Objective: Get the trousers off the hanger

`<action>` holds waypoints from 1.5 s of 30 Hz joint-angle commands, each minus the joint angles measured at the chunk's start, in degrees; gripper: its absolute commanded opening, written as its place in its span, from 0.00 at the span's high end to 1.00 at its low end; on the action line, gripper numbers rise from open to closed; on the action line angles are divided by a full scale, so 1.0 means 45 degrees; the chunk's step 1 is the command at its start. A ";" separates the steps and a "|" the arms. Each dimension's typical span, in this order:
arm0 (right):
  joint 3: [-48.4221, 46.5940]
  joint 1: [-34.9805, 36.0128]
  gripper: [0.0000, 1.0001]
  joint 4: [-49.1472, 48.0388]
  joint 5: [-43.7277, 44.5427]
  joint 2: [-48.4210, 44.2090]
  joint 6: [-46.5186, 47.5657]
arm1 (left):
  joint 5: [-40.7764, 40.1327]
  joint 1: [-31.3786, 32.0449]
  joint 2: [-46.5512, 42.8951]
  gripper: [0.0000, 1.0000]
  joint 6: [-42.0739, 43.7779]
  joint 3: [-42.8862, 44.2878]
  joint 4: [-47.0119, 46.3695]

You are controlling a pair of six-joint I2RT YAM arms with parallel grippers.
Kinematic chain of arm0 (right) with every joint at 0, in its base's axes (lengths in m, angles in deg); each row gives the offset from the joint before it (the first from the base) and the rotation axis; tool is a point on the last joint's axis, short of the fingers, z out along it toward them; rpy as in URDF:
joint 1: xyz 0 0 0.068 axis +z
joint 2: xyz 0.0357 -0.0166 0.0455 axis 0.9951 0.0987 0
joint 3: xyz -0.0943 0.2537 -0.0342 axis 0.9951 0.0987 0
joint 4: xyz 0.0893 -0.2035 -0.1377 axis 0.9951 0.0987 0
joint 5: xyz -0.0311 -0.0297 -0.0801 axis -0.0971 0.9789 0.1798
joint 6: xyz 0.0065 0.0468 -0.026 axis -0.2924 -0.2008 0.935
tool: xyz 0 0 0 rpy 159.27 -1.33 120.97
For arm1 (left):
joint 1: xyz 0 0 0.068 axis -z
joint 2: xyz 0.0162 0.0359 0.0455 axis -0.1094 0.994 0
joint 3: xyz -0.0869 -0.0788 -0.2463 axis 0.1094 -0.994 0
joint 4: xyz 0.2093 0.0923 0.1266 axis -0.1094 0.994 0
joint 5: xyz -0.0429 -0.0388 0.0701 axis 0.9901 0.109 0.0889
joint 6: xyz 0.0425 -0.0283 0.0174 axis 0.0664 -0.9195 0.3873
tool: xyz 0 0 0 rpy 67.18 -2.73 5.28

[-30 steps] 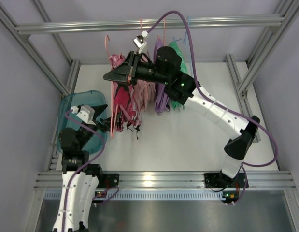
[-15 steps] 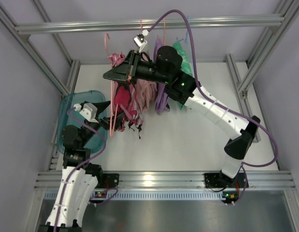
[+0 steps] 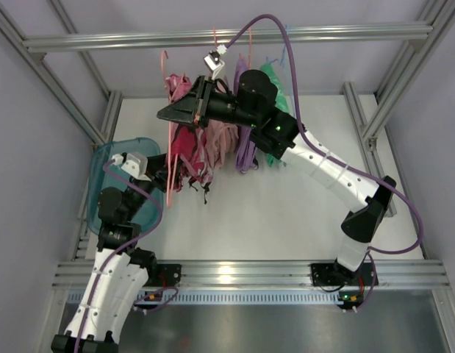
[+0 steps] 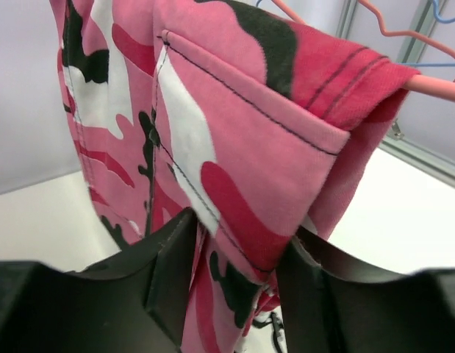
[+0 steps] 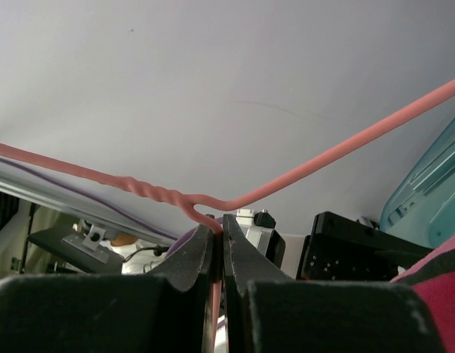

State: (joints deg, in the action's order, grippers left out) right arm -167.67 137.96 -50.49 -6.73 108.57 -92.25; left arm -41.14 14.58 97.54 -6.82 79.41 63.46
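our right fingers clamp the hanger; the trousers hang over its bar, between our left fingers, grip unclear; we should pinch firmly, then pull off slowly

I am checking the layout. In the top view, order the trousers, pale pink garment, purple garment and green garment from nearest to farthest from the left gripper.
1. trousers, at the left gripper
2. pale pink garment, just to their right
3. purple garment, further right
4. green garment, farthest right
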 commanded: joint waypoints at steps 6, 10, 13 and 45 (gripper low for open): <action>-0.0800 -0.0120 1.00 -0.2294 -0.0164 -0.0909 0.0443 | 0.0458 -0.0008 -0.0545 0.26 0.0152 0.0082 -0.0237; -0.0800 -0.0159 1.00 -0.2294 -0.0183 -0.0909 0.0462 | 0.0361 -0.0007 -0.0798 0.27 0.0523 0.0142 0.0428; -0.0742 -0.0198 1.00 -0.2274 -0.0202 -0.0948 0.0482 | 0.0263 -0.0027 -0.1071 0.28 0.0777 0.0122 0.0682; 0.0586 -0.0296 1.00 -0.2372 -0.0398 -0.1338 0.0501 | 0.0029 -0.0007 -0.0447 0.76 0.0485 0.0804 0.0565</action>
State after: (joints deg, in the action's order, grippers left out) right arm -164.42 137.28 -51.23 -7.48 108.28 -92.32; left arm -40.07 14.58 96.23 -3.65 79.46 68.81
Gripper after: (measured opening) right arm 0.026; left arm 0.283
